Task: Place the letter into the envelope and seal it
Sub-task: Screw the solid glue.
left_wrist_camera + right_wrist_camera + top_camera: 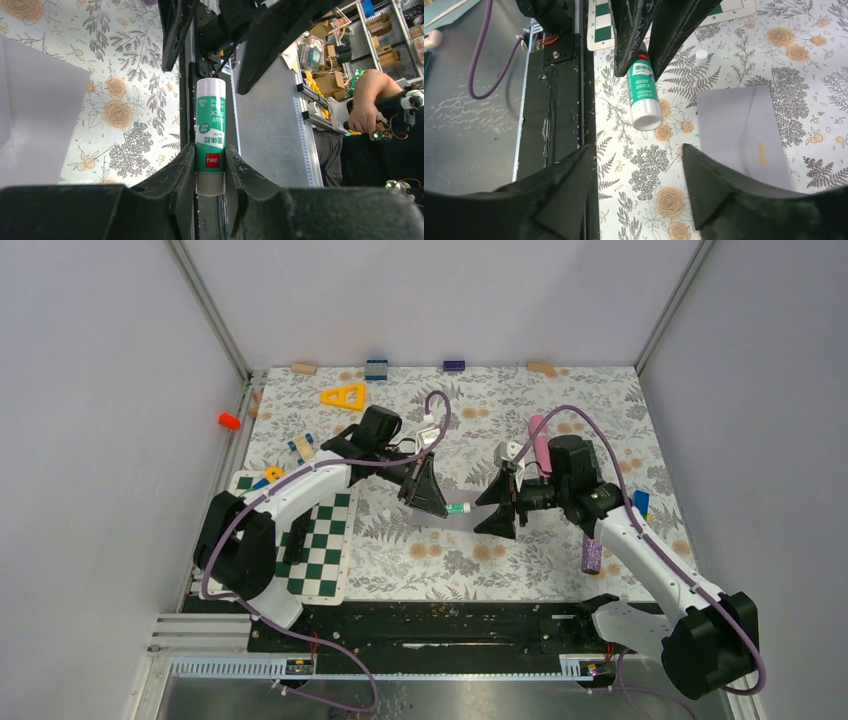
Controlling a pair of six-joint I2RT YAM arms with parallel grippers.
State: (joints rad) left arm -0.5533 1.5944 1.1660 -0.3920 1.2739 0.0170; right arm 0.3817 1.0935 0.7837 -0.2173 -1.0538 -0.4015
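— First, the top view: what is the state of each gripper?
— The left gripper point(432, 496), at centre frame, is pinched on a glue stick point(458, 508). The stick's long axis lies nearly level across the frame, with its free end pointing right. The right gripper point(499, 506) sits just right of that end with its fingers spread, holding nothing and not touching the stick. Both hang over a floral tablecloth point(520, 570). A green-and-white chessboard mat point(325, 540) lies at lower left.

— Left wrist view: what text is legible?
— The stick stands vertical at centre, its near end clamped between the two fingers. The label is white on green and reads upside down across the stick's width: "GLUE STICK", with Chinese characters beside it. A red band at the fingertips carries "deli". The smaller print is too fine to read. The envelope point(35, 125) lies flat on the tablecloth at the left edge, one corner pointing right, and is cut off by the frame.

— Right wrist view?
— The right gripper's fingers stand wide apart along the bottom edge. The left gripper's fingers come down from top centre and grip the stick at its red band. The stick tilts slightly, with its white end lowest. "GLUE STICK" is legible here. The envelope lies right of centre, flat, plain grey and apart from the stick. Its long axis runs from upper centre toward lower right. It carries a small yellow mark, too small to read.
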